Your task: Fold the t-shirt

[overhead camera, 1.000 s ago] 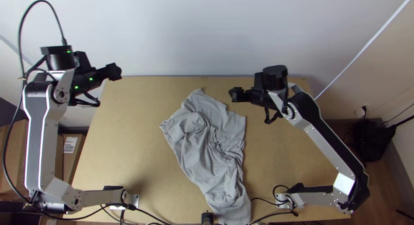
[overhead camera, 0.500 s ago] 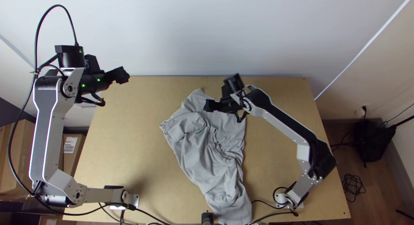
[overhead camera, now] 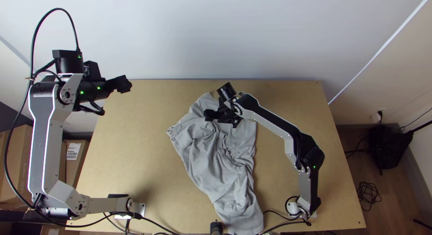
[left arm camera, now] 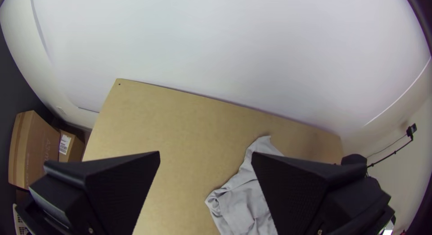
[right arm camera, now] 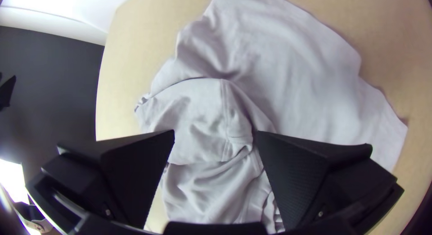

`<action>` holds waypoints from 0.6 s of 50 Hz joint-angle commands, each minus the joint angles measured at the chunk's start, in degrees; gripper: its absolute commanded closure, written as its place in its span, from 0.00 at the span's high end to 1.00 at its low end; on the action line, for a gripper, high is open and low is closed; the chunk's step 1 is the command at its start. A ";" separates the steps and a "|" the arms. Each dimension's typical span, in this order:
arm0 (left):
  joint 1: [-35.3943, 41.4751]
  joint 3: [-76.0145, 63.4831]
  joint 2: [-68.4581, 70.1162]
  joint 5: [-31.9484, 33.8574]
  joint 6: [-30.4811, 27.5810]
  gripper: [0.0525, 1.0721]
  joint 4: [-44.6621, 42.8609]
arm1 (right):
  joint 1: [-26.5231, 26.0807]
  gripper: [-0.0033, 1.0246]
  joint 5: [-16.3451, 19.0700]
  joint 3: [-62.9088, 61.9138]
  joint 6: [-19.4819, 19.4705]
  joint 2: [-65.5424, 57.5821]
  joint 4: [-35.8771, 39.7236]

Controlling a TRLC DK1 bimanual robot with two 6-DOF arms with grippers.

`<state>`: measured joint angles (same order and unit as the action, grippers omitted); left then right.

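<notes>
Cardboard boxes [left arm camera: 38, 149] stand near the bench [overhead camera: 144, 140], their contents hidden. On the bench, the grey t-shirt [overhead camera: 211, 158] lies bunched and wrinkled; the top view cuts its near end. The left gripper [overhead camera: 126, 84] and right gripper [overhead camera: 208, 115], which is above the t-shirt, both have fingers apart.

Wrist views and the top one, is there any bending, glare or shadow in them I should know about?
Left wrist view: the table's edges bow slightly, and the right-hand corners go dark. Right wrist view: the table's edge curves strongly, with a washed-out white patch at lower left. Top view: the table's edges look nearly straight, with a soft shadow near the left arm's base.
</notes>
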<state>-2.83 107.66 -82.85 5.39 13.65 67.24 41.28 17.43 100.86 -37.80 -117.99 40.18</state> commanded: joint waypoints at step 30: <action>-5.08 -1.05 2.43 0.59 -4.68 0.95 4.92 | 3.99 0.75 0.06 4.26 -0.78 -9.10 1.83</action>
<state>-7.38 107.35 -82.08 5.41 10.33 71.16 44.29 17.43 103.72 -37.91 -124.95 41.45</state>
